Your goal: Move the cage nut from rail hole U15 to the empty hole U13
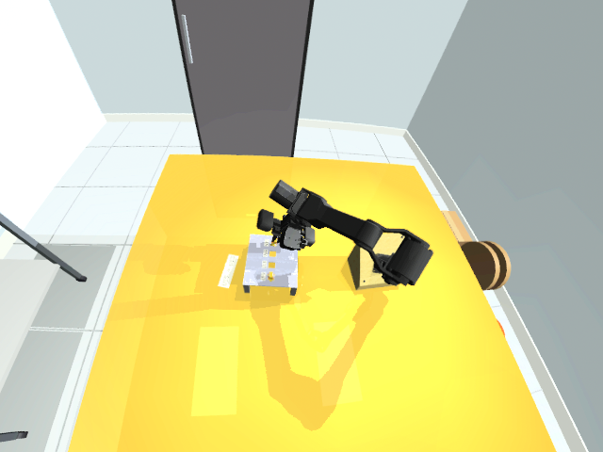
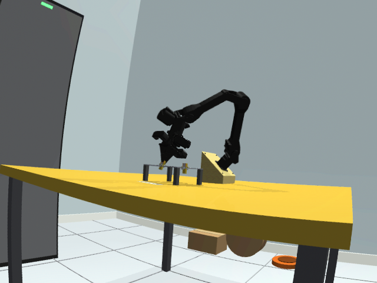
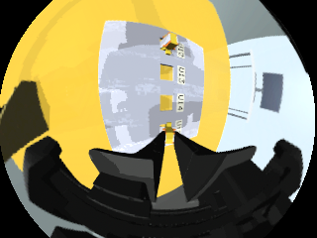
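Rail plate [image 1: 285, 268] [image 2: 191, 167] [image 3: 131, 74] raised on short dark legs [image 1: 293, 290] [image 2: 176, 176] above a yellow table [image 1: 399, 350] [image 2: 212, 194] [image 3: 64, 50]. Along the plate, a single row of square openings with small white labels beside them. At the U15 end, the cage nut [image 1: 273, 242] [image 2: 162, 165] [image 3: 169, 127], clamped between the narrow fingertips of the black gripper [image 1: 275, 241] [image 2: 164, 161] [image 3: 169, 133]. In exterior view, the same nut leaning to one side at plate level, with parts both above and below the sheet. State of its spring wings too small to tell.

Next along the row, U14 hole [image 1: 272, 253] [image 3: 165, 103], then U13 hole [image 1: 271, 265] [image 3: 166, 72], both open, with yellow tabletop visible through them. At the opposite end, the other nut [image 1: 270, 276] [image 2: 184, 168] [image 3: 168, 42], seated upright and well apart from the gripper. Transfer to U13 not yet made.

Black arm [image 1: 343, 222] [image 2: 238, 121] bent high over the table, from a sloping pale wedge [image 1: 361, 274] [image 2: 210, 170] down to the plate. Near the plate, on the side away from the wedge, a white printed strip [image 1: 227, 270] [image 2: 150, 183] lying flat on the tabletop.
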